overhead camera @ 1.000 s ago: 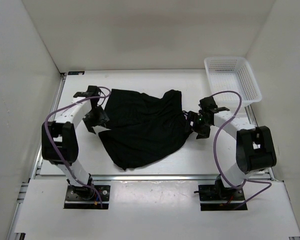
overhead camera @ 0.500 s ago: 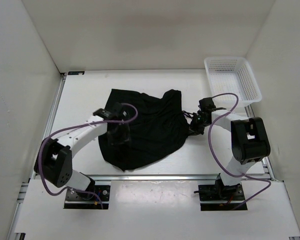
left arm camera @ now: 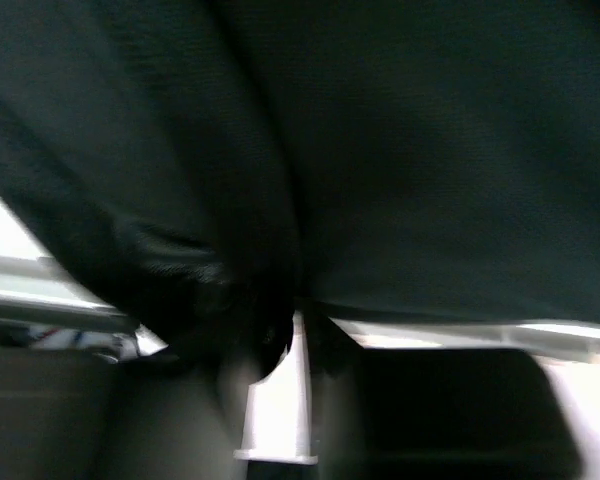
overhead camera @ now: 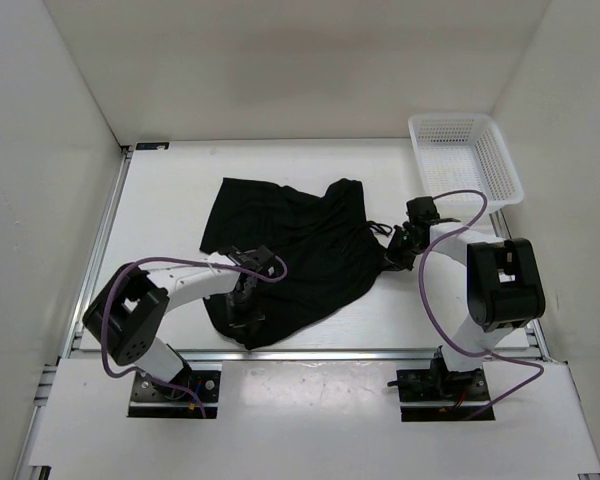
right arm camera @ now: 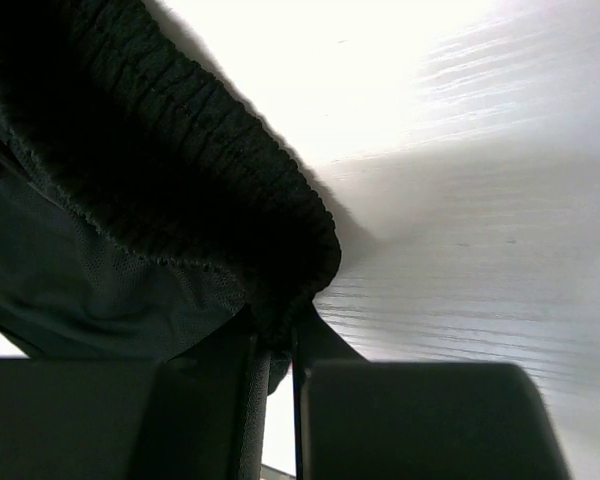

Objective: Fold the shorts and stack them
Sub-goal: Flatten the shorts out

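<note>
The black shorts (overhead camera: 290, 245) lie spread and rumpled in the middle of the white table, seen from the top view. My left gripper (overhead camera: 242, 303) sits low at their near-left hem, jaws closed on a fold of dark fabric. In the left wrist view the shorts (left arm camera: 380, 150) fill the upper frame, and my left gripper (left arm camera: 302, 325) pinches them. My right gripper (overhead camera: 395, 250) is at the shorts' right edge. In the right wrist view the ribbed waistband (right arm camera: 180, 150) runs down into my right gripper (right arm camera: 285, 330), which is shut on it.
A white mesh basket (overhead camera: 450, 119) stands at the far right corner, next to the right wall. White walls close in the table (overhead camera: 160, 200) at the back and both sides. A purple cable loops over each arm.
My left arm swung from the shorts' far-left edge to their near-left hem and its jaws closed on the fabric. My right gripper closed on the waistband and stayed in place.
</note>
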You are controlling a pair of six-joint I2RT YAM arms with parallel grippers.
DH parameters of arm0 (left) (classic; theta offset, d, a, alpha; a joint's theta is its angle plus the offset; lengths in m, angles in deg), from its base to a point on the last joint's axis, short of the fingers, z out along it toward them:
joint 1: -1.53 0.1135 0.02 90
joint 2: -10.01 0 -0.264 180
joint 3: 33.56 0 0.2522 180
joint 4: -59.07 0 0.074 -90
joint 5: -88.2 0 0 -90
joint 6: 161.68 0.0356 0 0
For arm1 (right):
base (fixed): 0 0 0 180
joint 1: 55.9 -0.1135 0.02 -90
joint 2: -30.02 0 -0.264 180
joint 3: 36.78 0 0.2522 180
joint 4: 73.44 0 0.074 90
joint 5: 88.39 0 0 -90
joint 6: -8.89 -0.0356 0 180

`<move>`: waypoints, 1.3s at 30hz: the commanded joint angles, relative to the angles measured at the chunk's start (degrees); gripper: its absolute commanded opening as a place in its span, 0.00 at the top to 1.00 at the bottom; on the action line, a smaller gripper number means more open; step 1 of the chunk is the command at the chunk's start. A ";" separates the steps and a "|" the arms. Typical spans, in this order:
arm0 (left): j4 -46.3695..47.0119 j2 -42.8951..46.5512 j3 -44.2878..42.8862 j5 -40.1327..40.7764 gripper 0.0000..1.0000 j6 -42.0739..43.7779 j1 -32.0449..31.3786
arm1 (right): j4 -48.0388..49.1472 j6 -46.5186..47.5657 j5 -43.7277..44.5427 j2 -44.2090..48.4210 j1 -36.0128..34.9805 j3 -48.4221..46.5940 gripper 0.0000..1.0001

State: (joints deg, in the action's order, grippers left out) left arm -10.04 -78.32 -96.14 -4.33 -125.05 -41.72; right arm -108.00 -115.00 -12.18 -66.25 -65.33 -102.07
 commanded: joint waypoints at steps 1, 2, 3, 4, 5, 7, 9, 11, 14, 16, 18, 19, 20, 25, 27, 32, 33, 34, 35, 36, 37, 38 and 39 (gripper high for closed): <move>-1.78 4.30 1.44 5.42 0.79 -4.29 2.27 | -0.38 0.31 2.62 1.35 1.25 1.52 1.00; -2.56 5.53 2.14 6.03 0.89 -4.81 3.42 | -0.38 0.31 2.62 1.35 1.26 1.52 1.00; -3.18 7.72 2.15 6.04 0.89 -4.82 4.56 | -0.38 0.31 2.62 1.35 1.26 1.52 1.00; -3.18 8.87 2.93 6.65 0.89 -4.82 5.53 | -0.38 0.84 2.62 1.35 1.78 1.52 1.00; -3.18 9.84 3.46 6.66 0.89 -4.04 7.28 | -0.38 0.84 2.62 1.35 1.78 1.52 1.00; -3.80 12.38 3.47 6.66 0.89 -3.24 8.78 | -0.38 0.84 2.62 1.35 1.78 1.52 1.00; -3.80 13.71 1.72 5.26 0.89 -1.58 10.63 | -0.38 0.84 2.09 1.35 2.31 1.52 1.00; -3.80 14.77 -0.21 4.11 0.89 -0.61 11.77 | -0.38 0.32 1.48 1.35 2.31 0.03 1.00; -4.58 14.16 -4.96 2.97 0.89 0.98 13.44 | -1.70 -0.30 1.48 1.35 2.31 -2.52 1.00; -5.82 13.45 -6.38 2.18 0.89 1.68 13.45 | -3.80 -0.30 2.00 1.35 2.31 -3.66 1.00; -6.43 14.32 -4.38 1.38 0.89 0.81 12.93 | -6.17 0.31 4.01 2.75 2.31 -3.67 1.00; -6.43 15.03 -3.14 0.69 0.89 0.20 12.40 | -6.71 0.31 4.63 3.28 2.31 -3.15 1.00; -6.43 16.51 -1.91 -0.10 0.89 -0.42 12.39 | -7.23 0.31 5.16 4.76 2.31 -1.40 1.00; -5.21 20.65 5.65 -2.31 0.89 -4.02 12.39 | -9.61 -2.05 7.36 11.35 2.31 6.60 1.00; -5.20 21.45 6.27 -2.31 0.89 -4.55 12.39 | -11.28 -4.15 8.15 15.66 2.31 10.46 1.00; -5.91 19.18 1.72 -0.65 0.46 -0.70 13.71 | -16.02 -6.97 9.29 25.86 2.31 14.35 0.85; -6.95 19.17 0.49 0.14 0.28 -0.08 13.71 | -16.90 -6.98 9.91 27.26 2.31 14.87 0.85; -8.79 18.38 -2.05 0.93 0.06 1.06 14.32 | -18.56 -6.98 10.44 29.80 2.31 14.88 0.85; -9.50 18.37 -3.20 2.51 0.02 1.59 14.85 | -19.54 -6.98 11.05 30.95 2.31 14.88 0.83; -10.12 17.85 -4.43 3.39 0.00 2.38 15.38 | -20.33 -6.98 11.67 31.84 2.31 14.88 0.78; -10.13 17.85 -6.88 4.36 0.00 3.43 16.95 | -21.73 -6.46 12.80 33.06 2.31 14.88 0.70; -10.82 17.85 -8.21 5.15 0.00 4.05 17.92 | -21.74 -6.45 13.34 33.08 2.31 14.88 0.58; -10.83 16.45 -9.62 5.86 0.00 4.84 18.98 | -22.44 -5.93 13.95 33.68 2.31 14.18 0.35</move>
State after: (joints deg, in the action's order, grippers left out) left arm -19.46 -61.14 -101.06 -2.67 -123.45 -25.35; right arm -126.17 -121.60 -1.55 -33.99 -63.36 -87.15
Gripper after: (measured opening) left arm 0.997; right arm 0.510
